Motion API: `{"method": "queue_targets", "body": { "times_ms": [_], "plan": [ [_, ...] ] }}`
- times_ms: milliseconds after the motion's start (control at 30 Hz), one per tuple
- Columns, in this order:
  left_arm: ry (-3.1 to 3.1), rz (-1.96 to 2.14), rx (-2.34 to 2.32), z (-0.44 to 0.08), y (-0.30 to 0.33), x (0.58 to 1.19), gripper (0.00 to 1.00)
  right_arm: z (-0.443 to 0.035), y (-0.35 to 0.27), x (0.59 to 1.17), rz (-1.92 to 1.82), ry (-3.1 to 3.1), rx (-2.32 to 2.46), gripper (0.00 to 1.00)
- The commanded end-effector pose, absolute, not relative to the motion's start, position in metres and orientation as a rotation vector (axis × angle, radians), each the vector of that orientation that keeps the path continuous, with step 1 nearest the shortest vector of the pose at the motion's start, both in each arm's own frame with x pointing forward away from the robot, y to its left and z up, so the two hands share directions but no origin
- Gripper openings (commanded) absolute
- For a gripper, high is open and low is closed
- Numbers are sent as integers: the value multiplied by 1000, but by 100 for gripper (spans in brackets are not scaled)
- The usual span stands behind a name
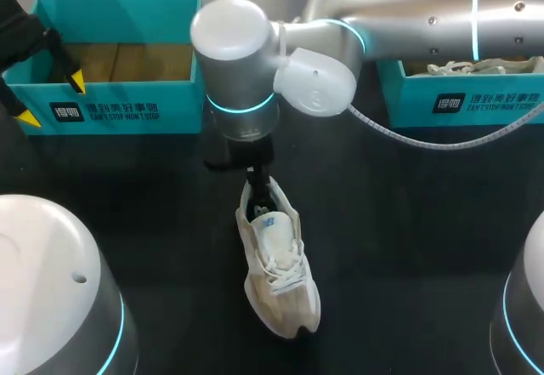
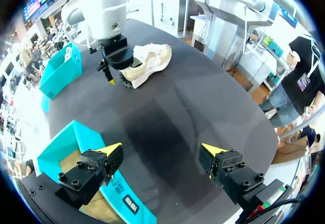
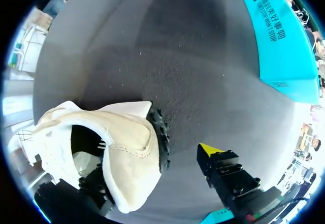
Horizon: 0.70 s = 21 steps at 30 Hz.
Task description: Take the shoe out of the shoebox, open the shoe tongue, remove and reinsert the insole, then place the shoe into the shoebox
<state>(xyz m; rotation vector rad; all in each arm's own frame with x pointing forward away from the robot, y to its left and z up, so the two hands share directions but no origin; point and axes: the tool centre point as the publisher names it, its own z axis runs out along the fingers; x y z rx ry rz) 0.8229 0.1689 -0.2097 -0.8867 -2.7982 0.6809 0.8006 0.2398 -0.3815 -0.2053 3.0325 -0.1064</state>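
My left gripper (image 1: pixel 51 99) hangs at the far left, right over the near wall of the left box (image 1: pixel 127 107). Its 2 fingers are spread wide with nothing in them, just black table (image 2: pixel 167 112) showing in the gap. That box is open on top, brown inside.

Moving to the middle: my right arm (image 1: pixel 425 14) comes in from the right and reaches across to the center, so the right gripper (image 1: pixel 257 179) sits at the heel of the shoe (image 1: pixel 276 260). The shoe is a cream sneaker with white laces, standing on its sole on the table, well apart from both boxes. Its heel is toward the boxes and its toe points at the near edge.

On the right wrist cam, 1 finger is down inside the shoe opening and the other one is outside, behind the heel. There's a strip of table between that yellow tip and the heel, so the heel wall is between the fingers but not pinched.

Far right is the right box (image 1: pixel 459 103), with a 2nd shoe (image 1: pixel 463 67) in it.
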Motion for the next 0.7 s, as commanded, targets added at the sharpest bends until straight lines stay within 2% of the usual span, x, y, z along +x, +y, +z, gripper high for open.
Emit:
{"method": "queue_targets", "body": {
  "times_ms": [33, 133, 200, 300, 367, 700],
  "plan": [
    [-2795, 678, -888, -209, 170, 824, 100, -386, 239, 800, -105, 3038, -203, 51],
    [-2795, 678, -888, -209, 170, 824, 100, -389, 238, 798, -108, 3043, -202, 58],
    [-2795, 678, -888, -209, 170, 824, 100, -389, 238, 798, -108, 3046, -201, 50],
    [-2795, 678, -888, -209, 170, 824, 100, -388, 238, 797, -109, 3045, -201, 46],
    [-2795, 678, -888, -209, 170, 824, 100, -388, 238, 797, -112, 3045, -200, 0],
    [-2795, 678, -888, -209, 170, 824, 100, -366, 231, 794, -161, 3018, -149, 0]
  ]
}}
